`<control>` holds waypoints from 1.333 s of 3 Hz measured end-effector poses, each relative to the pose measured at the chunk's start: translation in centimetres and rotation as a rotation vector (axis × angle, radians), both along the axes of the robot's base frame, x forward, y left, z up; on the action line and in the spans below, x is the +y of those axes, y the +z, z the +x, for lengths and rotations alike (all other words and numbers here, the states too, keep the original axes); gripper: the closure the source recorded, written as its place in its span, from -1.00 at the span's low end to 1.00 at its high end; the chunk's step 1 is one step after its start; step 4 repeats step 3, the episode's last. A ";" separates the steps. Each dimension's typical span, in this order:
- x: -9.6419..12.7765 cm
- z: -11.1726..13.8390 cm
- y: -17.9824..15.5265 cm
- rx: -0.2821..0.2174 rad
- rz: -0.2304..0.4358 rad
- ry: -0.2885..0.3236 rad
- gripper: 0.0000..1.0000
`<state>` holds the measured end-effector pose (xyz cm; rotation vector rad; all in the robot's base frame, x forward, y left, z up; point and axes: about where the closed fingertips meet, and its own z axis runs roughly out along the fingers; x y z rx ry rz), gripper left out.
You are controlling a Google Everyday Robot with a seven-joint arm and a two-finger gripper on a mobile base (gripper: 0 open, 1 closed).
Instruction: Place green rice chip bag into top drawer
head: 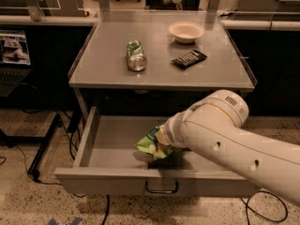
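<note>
The top drawer [108, 177] stands pulled open under the grey table, its curved handle [161, 189] at the front centre. The green rice chip bag [151, 146] is crumpled inside the drawer, near its middle, low over the drawer floor. My gripper [165, 146] is down inside the drawer at the bag, at the end of the white arm [220, 135] that reaches in from the right. The arm's wrist hides most of the gripper and the right part of the bag.
On the table top [103, 55] lie a green-patterned can [136, 56] on its side, a small black snack packet [189, 59] and a white bowl [186, 31]. A laptop [13, 55] stands at the left. Cables run over the speckled floor.
</note>
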<state>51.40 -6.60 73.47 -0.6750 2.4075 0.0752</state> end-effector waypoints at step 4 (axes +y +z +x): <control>0.0 0.0 0.0 0.000 0.000 0.000 -1.00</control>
